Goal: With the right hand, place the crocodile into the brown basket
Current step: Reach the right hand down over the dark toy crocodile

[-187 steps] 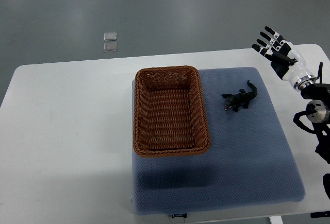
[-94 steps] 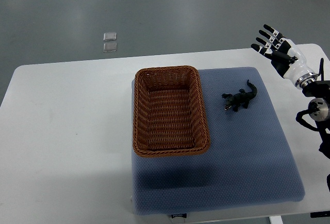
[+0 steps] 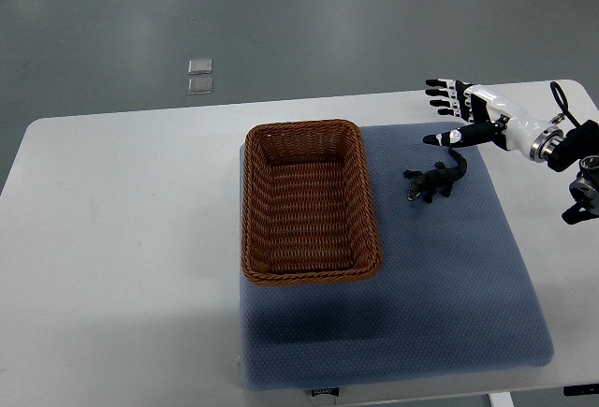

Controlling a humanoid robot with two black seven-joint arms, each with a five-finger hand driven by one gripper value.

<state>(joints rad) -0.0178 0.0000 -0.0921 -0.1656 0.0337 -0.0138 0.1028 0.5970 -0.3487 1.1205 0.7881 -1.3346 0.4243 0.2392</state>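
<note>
Reach step: your right hand (image 3: 465, 113), fingers spread and empty, hovers near the crocodile (image 3: 433, 179). Next: lower, grasp its body, carry it left to the brown basket (image 3: 304, 128).

Small dark plastic toy crocodile (image 3: 435, 180) lying belly-down on blue textured mat (image 3: 421, 285), snout pointing lower left, tail curving toward far right. Brown rectangular wicker basket (image 3: 251, 203) sitting upright at mat's left edge, opening facing up, long sides running near to far. Crocodile lying near basket's right wall, not touching it.
</note>
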